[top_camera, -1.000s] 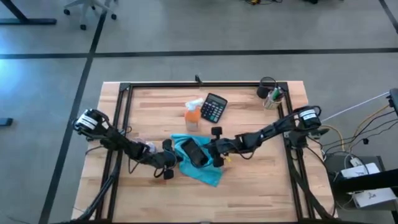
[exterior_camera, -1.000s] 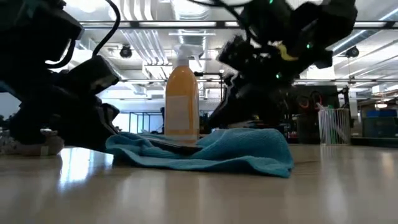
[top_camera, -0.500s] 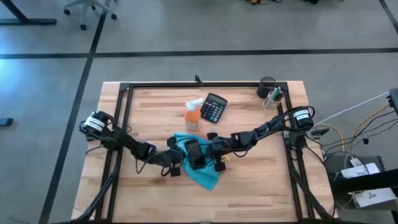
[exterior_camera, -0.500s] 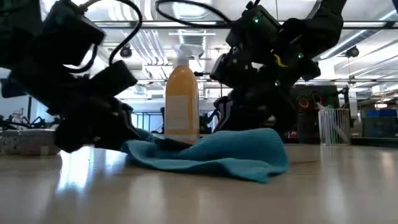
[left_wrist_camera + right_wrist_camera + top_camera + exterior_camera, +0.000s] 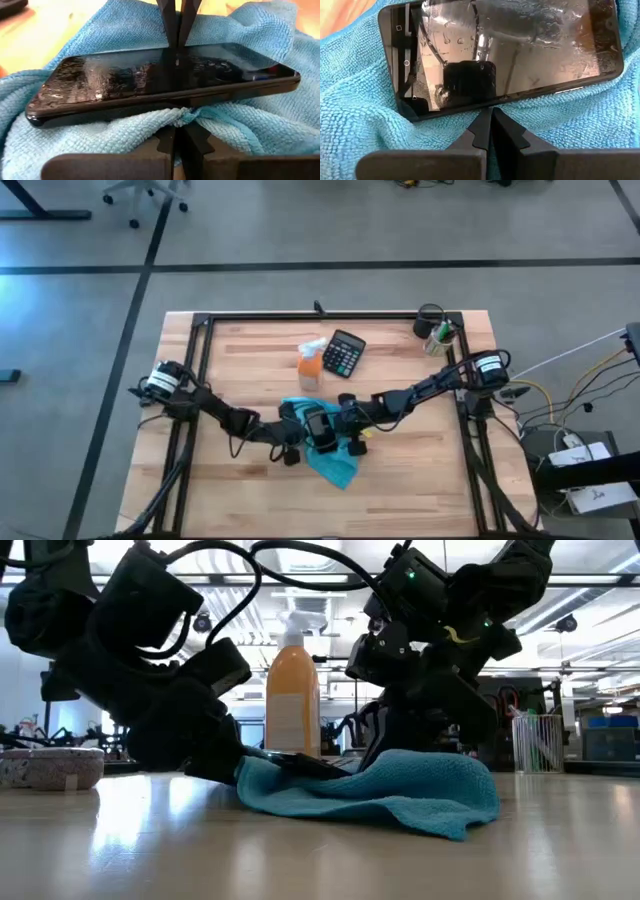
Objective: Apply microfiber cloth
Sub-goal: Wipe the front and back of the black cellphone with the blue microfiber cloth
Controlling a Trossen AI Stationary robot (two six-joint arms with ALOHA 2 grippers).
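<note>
Turquoise microfiber cloth (image 5: pixel 325 450) lay bunched near the middle of the wooden table (image 5: pixel 420 470), just in front of the orange spray bottle (image 5: pixel 309 365) and black calculator (image 5: pixel 344 353). A black smartphone (image 5: pixel 317 426) sat on top of the cloth, screen up, wet droplets on the glass (image 5: pixel 530 35).

Left gripper (image 5: pixel 176 131) was at the phone's near long edge, fingers closed together and pinching a fold of cloth hem (image 5: pixel 175 117) just under the phone. Right gripper (image 5: pixel 489 127) came in from the opposite side, fingers pressed together on the cloth right beside the phone's edge; whether fabric was really caught between them, cannot tell.

Judgement: step in hand was pulling cloth up and over the screen to wipe it. To do it well, the pinched hem should be lifted clear of the phone's edge before being drawn across, so the fabric folds onto the glass instead of dragging the phone along. One arm should pin the cloth while the other moves. Light, even pressure was needed, since the phone could slide on loose fabric.
</note>
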